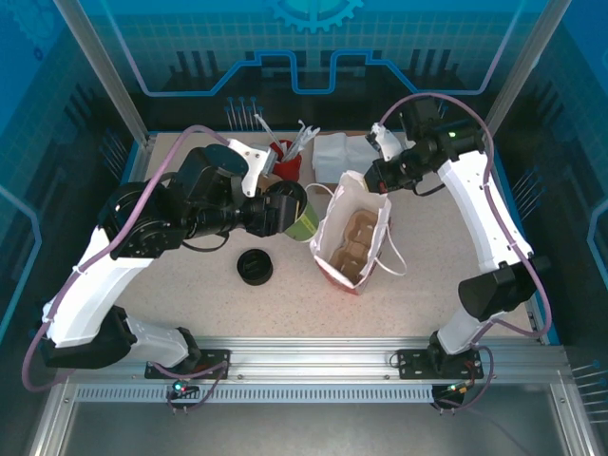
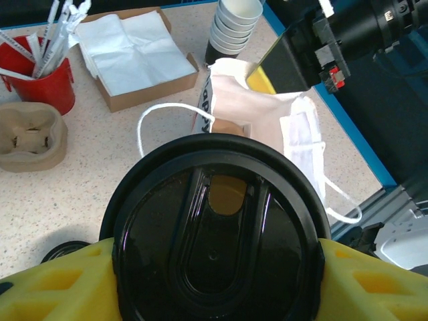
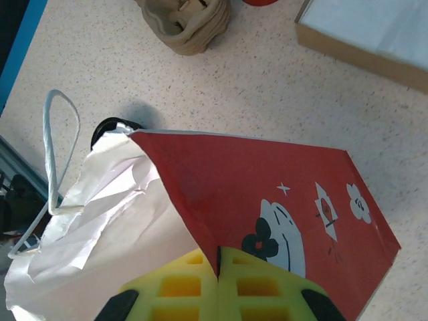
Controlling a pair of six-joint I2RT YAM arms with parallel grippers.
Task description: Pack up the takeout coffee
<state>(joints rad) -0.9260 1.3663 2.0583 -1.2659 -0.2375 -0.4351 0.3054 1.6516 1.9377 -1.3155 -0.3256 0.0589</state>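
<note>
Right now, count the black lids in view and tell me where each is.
2. One black lid tops the cup in the left jaws; the other lies loose on the table, left of the paper bag. More may be hidden.

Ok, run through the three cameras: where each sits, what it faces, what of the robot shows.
Top external: above, behind the bases, looking down at the table; both arms, left gripper, right gripper show.
Left wrist: on the left arm, facing the takeout coffee lid, paper bag beyond; its yellow fingers flank the lid.
Right wrist: on the right arm, looking down the bag's red side; its fingers pinch the rim.
Shared: both wrist views hold the bag and cup carrier.
</note>
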